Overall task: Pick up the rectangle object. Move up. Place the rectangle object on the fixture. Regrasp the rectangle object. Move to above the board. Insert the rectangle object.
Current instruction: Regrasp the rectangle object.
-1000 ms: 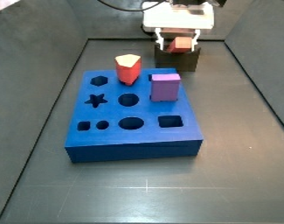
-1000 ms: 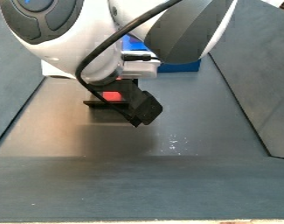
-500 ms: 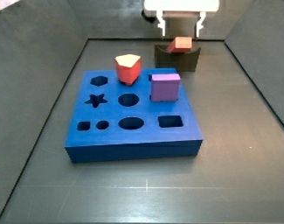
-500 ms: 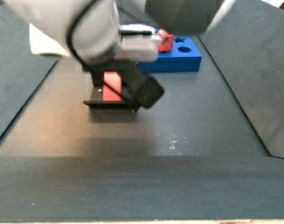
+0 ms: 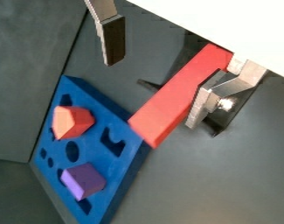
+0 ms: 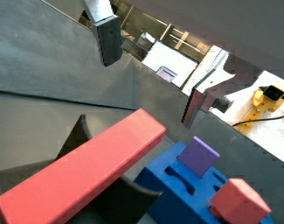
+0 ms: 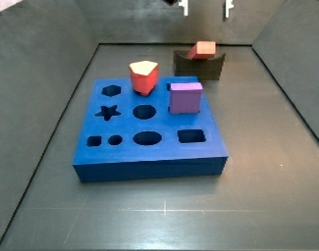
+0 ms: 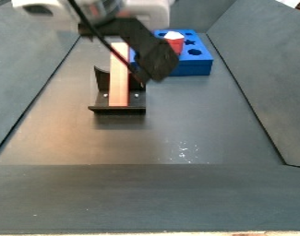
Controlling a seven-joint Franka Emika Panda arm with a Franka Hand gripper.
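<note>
Above the fixture (image 7: 197, 65), the gripper (image 5: 168, 57) hangs open and empty; a misaligned regrasp could topple the rectangle object (image 8: 119, 76).

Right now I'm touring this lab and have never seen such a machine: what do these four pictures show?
It is one robot arm ending in a two-finger gripper, seen at the top edge in a side view, open and holding nothing. Two cameras ride on its wrist; two stand beside the table. Below the gripper, a plain red long rectangular block rests on the small dark notched fixture. Nearby lies a thick blue square board with shaped holes, carrying a purple cube and a short red-orange prism.
</note>
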